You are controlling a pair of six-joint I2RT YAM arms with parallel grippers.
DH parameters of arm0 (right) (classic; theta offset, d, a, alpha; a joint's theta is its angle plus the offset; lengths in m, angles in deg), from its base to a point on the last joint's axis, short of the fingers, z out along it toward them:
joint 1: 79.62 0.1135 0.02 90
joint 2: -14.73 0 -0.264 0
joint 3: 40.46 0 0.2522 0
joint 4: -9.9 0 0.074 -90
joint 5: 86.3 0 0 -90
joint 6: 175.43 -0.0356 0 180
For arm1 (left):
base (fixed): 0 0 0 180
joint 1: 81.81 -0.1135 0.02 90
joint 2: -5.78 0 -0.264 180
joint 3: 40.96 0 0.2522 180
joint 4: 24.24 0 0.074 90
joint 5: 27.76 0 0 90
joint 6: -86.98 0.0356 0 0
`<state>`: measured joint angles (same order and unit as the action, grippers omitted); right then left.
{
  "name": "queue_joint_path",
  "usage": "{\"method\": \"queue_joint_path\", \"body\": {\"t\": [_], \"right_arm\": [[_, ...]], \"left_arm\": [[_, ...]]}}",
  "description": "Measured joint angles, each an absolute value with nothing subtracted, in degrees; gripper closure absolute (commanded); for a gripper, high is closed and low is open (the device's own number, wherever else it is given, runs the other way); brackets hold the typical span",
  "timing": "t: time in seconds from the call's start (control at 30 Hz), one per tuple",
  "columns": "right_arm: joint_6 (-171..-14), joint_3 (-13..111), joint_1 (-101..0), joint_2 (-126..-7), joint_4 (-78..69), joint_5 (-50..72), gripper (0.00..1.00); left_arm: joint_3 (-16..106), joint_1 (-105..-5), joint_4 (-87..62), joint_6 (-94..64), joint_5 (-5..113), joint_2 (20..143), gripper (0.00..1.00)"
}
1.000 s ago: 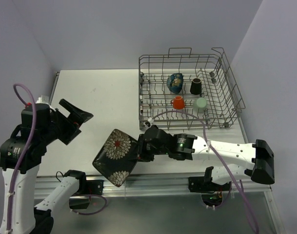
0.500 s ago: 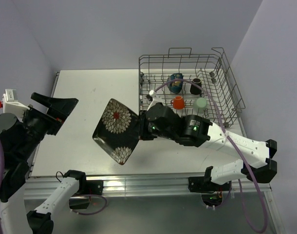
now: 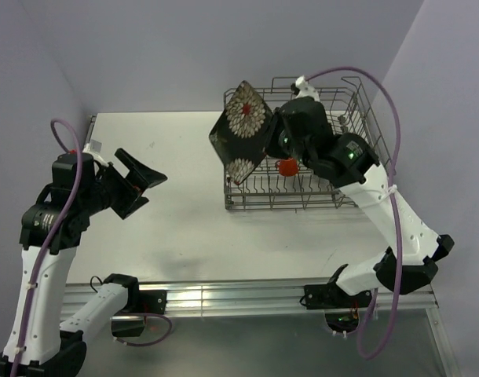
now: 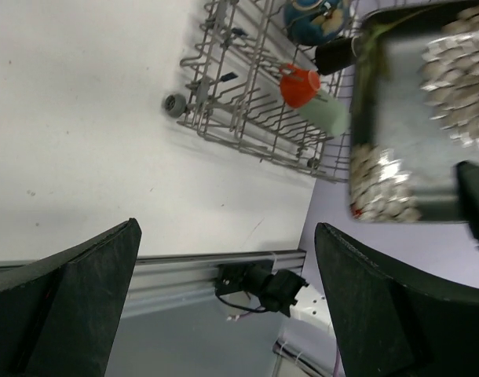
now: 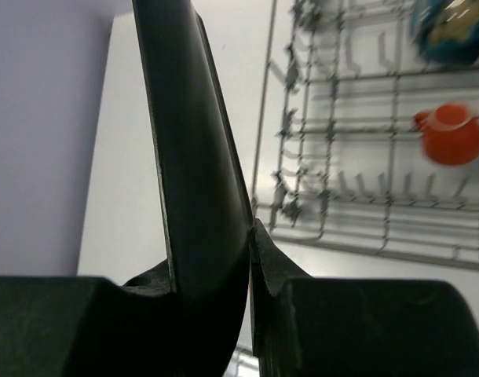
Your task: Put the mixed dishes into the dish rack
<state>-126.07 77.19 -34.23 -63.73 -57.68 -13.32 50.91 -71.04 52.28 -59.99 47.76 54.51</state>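
Right wrist: plate (image 5: 192,141) pinched edgewise in right gripper (image 5: 224,263).

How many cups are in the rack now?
3, all in the rack: orange cup, green cup right beside it, brown cup next to the bowl. The plate may hide more.

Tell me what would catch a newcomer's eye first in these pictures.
The dark square plate stands out first: the right gripper holds it on edge in the air at the left end of the dish rack. Next is the small orange cup, bright inside the rack. The left gripper hangs open above the left side of the table, holding nothing.
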Motion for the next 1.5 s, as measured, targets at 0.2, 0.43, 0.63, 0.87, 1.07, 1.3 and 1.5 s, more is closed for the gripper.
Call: {"method": "queue_joint_path", "body": {"t": [0.2,0.43,0.63,0.87,1.07,1.3,1.5], "right_arm": [[-119.3,89.6,-38.6,-70.2,-63.5,-20.7,1.0],[-113.3,95.0,-40.2,-78.1,-67.0,-28.1,1.0],[-111.1,99.2,-40.4,-84.1,-69.9,-30.6,1.0],[-111.8,100.0,-40.4,-84.0,-75.9,-31.7,1.0],[-113.0,94.8,-40.4,-81.2,-79.1,-31.8,1.0],[-114.2,92.5,-40.4,-81.1,-81.7,-30.9,1.0],[-114.8,92.5,-40.1,-81.4,-82.2,-30.8,1.0]], "left_arm": [[47.6,-71.0,52.0,-59.3,45.0,55.1,0.01],[46.1,-71.0,51.4,-59.2,43.1,54.4,0.01],[46.1,-71.0,51.4,-58.7,42.3,54.4,0.01],[44.1,-71.0,50.5,-58.1,41.3,54.2,0.01],[42.6,-71.0,49.7,-58.1,40.2,54.9,0.01],[42.5,-71.0,48.7,-57.9,39.4,55.7,0.01],[41.2,-71.0,48.0,-57.9,38.9,54.7,0.01]]}}
